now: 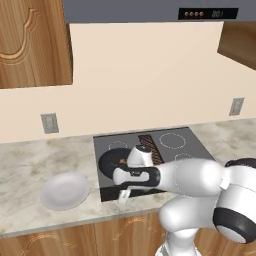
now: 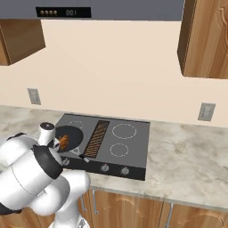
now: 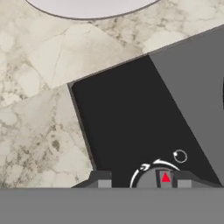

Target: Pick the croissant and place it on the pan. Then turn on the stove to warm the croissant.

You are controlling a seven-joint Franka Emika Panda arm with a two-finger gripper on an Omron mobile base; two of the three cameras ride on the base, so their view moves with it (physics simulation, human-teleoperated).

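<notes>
Claw [image 3: 142, 180] astride knob [image 3: 162, 178], apparently; pointer up.

Dark grey stove [image 2: 129, 147] with white ring burner marks and a brown grill strip [image 2: 97, 138] down the middle. Black pan [image 1: 111, 162]; golden-brown croissant [image 2: 64, 141] with darker ridges. White plate [image 1: 65, 191]. Beige-and-grey marbled tabletop [image 1: 30, 165]. Cream wall [image 1: 140, 75], grey outlets [image 1: 49, 123], carved brown wood cabinets [image 1: 30, 42]. Red triangle on grey knob [image 3: 165, 177].
</notes>
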